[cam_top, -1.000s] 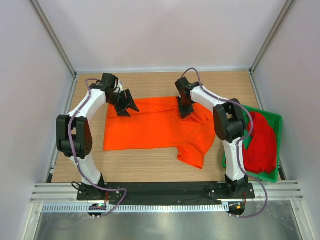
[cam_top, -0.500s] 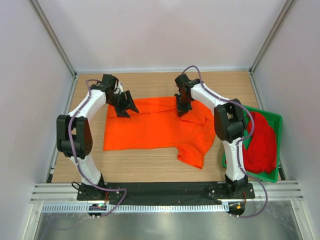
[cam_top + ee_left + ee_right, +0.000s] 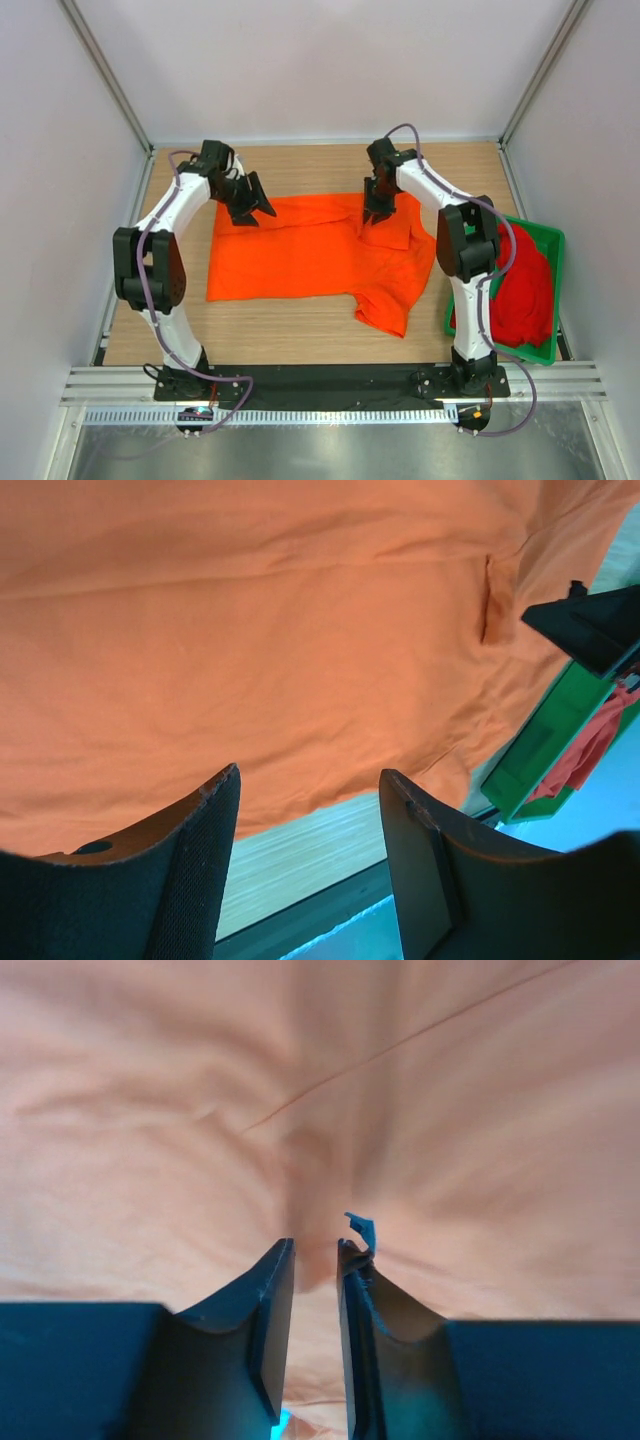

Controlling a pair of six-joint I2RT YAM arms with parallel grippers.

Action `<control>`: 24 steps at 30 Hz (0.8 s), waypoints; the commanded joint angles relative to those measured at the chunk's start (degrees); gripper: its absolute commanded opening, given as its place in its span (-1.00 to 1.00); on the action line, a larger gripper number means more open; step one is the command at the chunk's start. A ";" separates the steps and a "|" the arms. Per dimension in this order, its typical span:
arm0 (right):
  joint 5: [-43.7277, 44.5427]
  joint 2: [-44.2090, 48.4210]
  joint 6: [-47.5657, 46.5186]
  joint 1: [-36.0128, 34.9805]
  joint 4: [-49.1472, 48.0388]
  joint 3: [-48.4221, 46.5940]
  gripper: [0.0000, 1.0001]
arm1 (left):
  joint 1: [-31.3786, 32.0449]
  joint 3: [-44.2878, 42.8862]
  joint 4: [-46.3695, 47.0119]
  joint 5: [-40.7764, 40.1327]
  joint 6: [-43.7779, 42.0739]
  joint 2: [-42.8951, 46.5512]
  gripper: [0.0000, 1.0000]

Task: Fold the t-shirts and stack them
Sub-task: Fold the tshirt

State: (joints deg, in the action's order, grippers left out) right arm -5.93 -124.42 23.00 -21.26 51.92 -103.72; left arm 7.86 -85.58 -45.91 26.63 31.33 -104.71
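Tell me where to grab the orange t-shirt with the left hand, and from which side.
Take the orange t-shirt at its far-left hem corner, coming down from above, just outside the edge. It lies flat on the table, so only an edge offers cloth to pinch, and the open left hand hovers near that corner.

The right arm point(image 3: 462, 245) hides part of the red t-shirt point(image 3: 530, 285) and green tray point(image 3: 550, 238).
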 commanded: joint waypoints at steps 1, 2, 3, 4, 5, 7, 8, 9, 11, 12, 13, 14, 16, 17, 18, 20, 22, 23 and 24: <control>4.96 3.92 0.64 4.10 -0.24 -4.73 -0.32 | -1.00 -4.50 0.30 -1.57 0.75 -2.07 0.18; 7.84 3.75 0.46 4.73 0.02 -5.52 -0.30 | -1.18 -5.12 0.21 -2.45 1.18 -2.60 0.19; 8.56 3.14 0.55 5.43 0.37 -7.35 -0.28 | -1.44 -6.43 -0.31 -3.33 1.36 -3.39 0.18; 9.53 1.91 0.72 5.96 0.55 -8.24 -0.28 | -2.14 -7.05 -0.49 -4.91 1.62 -4.62 0.18; 10.41 1.12 1.07 7.27 1.07 -9.99 -0.29 | -2.67 -7.58 -0.76 -5.45 2.41 -5.41 0.18; 12.69 -1.42 0.90 8.42 2.39 -12.02 -0.28 | -4.07 -8.98 -1.72 -7.63 3.21 -7.78 0.18; 13.57 -2.13 0.81 8.77 2.57 -13.51 -0.28 | -4.51 -9.42 -2.16 -8.08 3.56 -8.49 0.18; 14.10 -2.84 0.64 8.95 2.66 -14.13 -0.28 | -4.87 -10.21 -2.77 -8.52 3.65 -9.19 0.18; 15.51 -4.25 0.20 9.39 1.43 -14.31 -0.28 | -5.66 -10.31 -2.87 -10.71 3.82 -11.12 0.18; 16.21 -4.69 -0.15 9.91 0.91 -14.31 -0.28 | -5.92 -10.48 -2.61 -11.42 3.82 -11.83 0.18; 15.70 -5.13 -0.33 10.18 0.21 -14.32 -0.28 | -6.10 -10.57 -2.61 -11.69 3.82 -12.36 0.18; 15.43 -6.26 -0.50 10.44 -0.93 -14.49 -0.28 | -6.53 -10.57 -2.34 -11.78 3.82 -13.41 0.18; 15.78 -7.41 -0.59 11.06 -1.73 -14.93 -0.28 | -6.80 -10.48 -1.64 -12.13 4.17 -14.47 0.18; 15.86 -8.72 -0.59 11.23 -2.00 -15.28 -0.28 | -7.06 -10.48 -1.29 -12.13 4.35 -15.17 0.18; 16.04 -9.26 -0.16 11.67 -2.43 -15.37 -0.28 | -7.33 -10.57 -0.68 -12.22 4.61 -16.57 0.18; 16.48 -11.18 0.37 12.29 -3.23 -15.63 -0.28 | -7.59 -11.36 -0.15 -12.31 4.70 -18.42 0.18; 17.18 -12.59 1.07 12.99 -3.93 -16.33 -0.28 | -7.59 -12.15 -0.14 -13.01 4.96 -21.49 0.18; 17.62 -13.30 1.16 13.26 -4.11 -17.64 -0.28 | -7.94 -13.37 -0.23 -12.92 5.14 -22.46 0.19; 17.71 -15.04 1.08 13.34 -4.37 -18.61 -0.28 | -9.95 -13.73 0.03 -12.66 5.49 -24.21 0.19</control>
State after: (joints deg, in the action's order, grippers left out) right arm 9.08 -136.79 23.35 -9.15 50.13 -118.61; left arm 0.10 -97.01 -47.81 15.46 36.05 -125.23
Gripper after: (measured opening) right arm 0.359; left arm 0.592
